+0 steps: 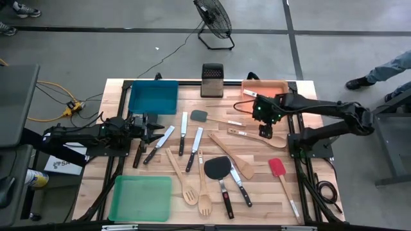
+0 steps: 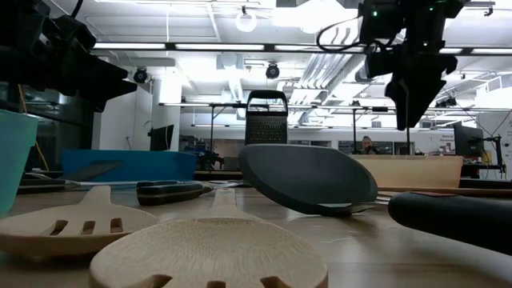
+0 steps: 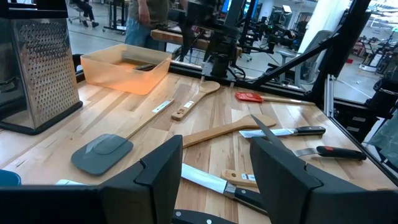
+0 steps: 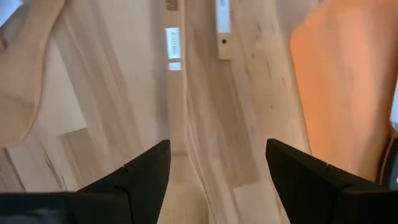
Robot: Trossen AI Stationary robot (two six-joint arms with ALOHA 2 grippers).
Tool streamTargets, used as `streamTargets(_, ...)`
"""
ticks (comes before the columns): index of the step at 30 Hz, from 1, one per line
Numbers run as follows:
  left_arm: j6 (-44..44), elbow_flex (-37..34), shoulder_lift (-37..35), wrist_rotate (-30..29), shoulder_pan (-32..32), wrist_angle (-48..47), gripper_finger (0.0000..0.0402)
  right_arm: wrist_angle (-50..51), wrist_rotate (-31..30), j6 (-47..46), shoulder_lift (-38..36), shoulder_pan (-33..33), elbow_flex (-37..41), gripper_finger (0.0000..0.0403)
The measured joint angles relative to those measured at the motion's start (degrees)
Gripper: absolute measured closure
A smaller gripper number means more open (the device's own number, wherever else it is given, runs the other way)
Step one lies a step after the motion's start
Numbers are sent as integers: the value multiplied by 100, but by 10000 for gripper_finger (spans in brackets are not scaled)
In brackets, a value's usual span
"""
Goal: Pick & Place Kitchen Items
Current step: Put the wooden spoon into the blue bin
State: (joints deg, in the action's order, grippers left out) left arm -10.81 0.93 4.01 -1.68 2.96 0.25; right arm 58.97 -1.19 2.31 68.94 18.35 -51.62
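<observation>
Kitchen items lie flat across the wooden table [image 1: 302, 192]: black-handled knives [image 1: 194, 147], pale slotted spoons [image 1: 189, 192], a wooden spatula [image 1: 230, 149], a grey spatula [image 1: 199, 116], a black spatula [image 1: 217, 168] and a red spatula [image 1: 277, 168]. My right gripper [image 1: 265, 133] hangs open, pointing down above the handle of a wooden spoon [image 4: 176, 93], which runs between its fingers well below them. At the table's left side my left gripper [image 1: 156, 127] points level, open [image 3: 214, 155], with nothing between its fingers.
The orange tray [image 1: 264, 90] at the far right holds a dark item [image 3: 143, 65]. A blue tray [image 1: 153, 96] sits at the far left and a green tray [image 1: 141, 197] at the near left. A metal box grater [image 1: 212, 80] stands at the far edge. A person's legs [image 1: 385, 70] show right of the table.
</observation>
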Motion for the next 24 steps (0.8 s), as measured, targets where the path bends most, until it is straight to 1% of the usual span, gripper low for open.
streamTargets(3, 0, 0, -2, -1, 1, -1, 216, -58, -88, -267, 33, -248, 0, 141)
streamTargets(6, 0, 0, -2, 1, 2, -2, 216, -69, -186, -576, 151, -477, 0, 124)
streamTargets(10, 0, 0, 0, -1, 0, -1, 216, -94, -157, -944, 485, -734, 2, 93)
streamTargets(13, 1, 0, -1, 0, 2, -1, 216, -91, -125, -1233, 826, -862, 2, 79)
streamTargets(17, 1, 0, 0, -1, 1, -2, 216, -86, 16, -1316, 1347, -943, 2, 77)
streamTargets(20, 2, 0, 0, 1, 2, 0, 216, -89, 123, -1274, 1735, -934, 2, 84)
streamTargets(24, 1, 0, -1, -1, 2, 0, 216, -103, 118, -1117, 2166, -932, 2, 96)
